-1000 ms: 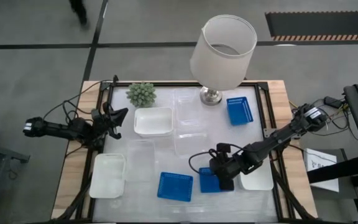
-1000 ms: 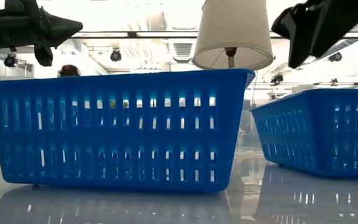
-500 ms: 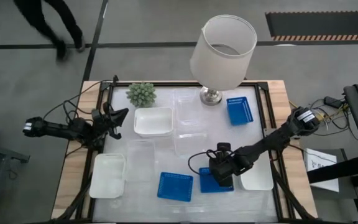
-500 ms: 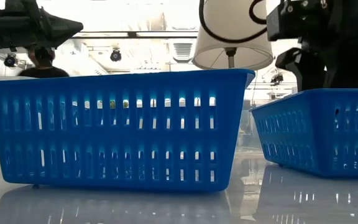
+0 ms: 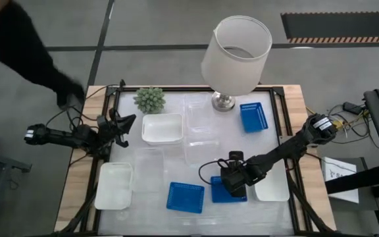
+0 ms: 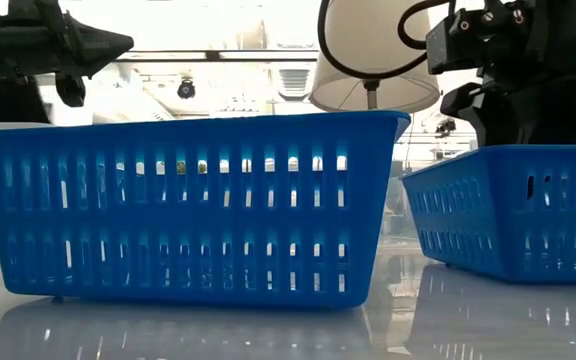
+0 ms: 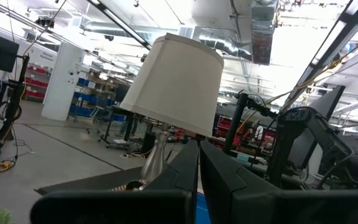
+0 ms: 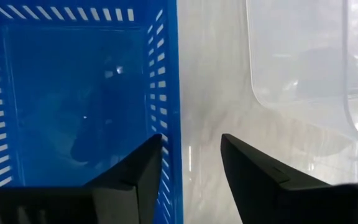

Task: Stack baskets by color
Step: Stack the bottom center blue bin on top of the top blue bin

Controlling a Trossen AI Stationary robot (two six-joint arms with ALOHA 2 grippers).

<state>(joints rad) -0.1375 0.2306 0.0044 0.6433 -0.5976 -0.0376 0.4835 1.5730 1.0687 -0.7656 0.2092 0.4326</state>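
Note:
Three blue gridded baskets show: one near the front centre point(image 5: 185, 197), one to its right point(image 5: 231, 193) and one at the back right point(image 5: 253, 117). My right gripper point(image 5: 231, 179) is low over the middle one and open. One finger point(image 8: 135, 171) stands inside the basket's far wall point(image 8: 171, 93) and the other point(image 8: 253, 171) outside it. I cannot tell whether either touches it. My left gripper point(image 5: 127, 122) is shut and hangs raised at the left, holding nothing. White baskets point(image 5: 162, 128) point(image 5: 114, 185) point(image 5: 272, 187) and clear ones point(image 5: 199, 150) rest on their bottoms on the table.
A lamp with a white shade point(image 5: 235, 52) stands at the back centre and a small green plant point(image 5: 150, 99) at the back left. More clear baskets point(image 5: 201, 112) point(image 5: 149, 168) lie mid-table. A person point(image 5: 25, 46) walks past beyond the far left corner.
My right gripper has come down and a little toward the table's left, tipping steeper, until its fingers stand astride the blue basket's far wall. The baskets have stayed put. The person beyond the table has walked on toward the left.

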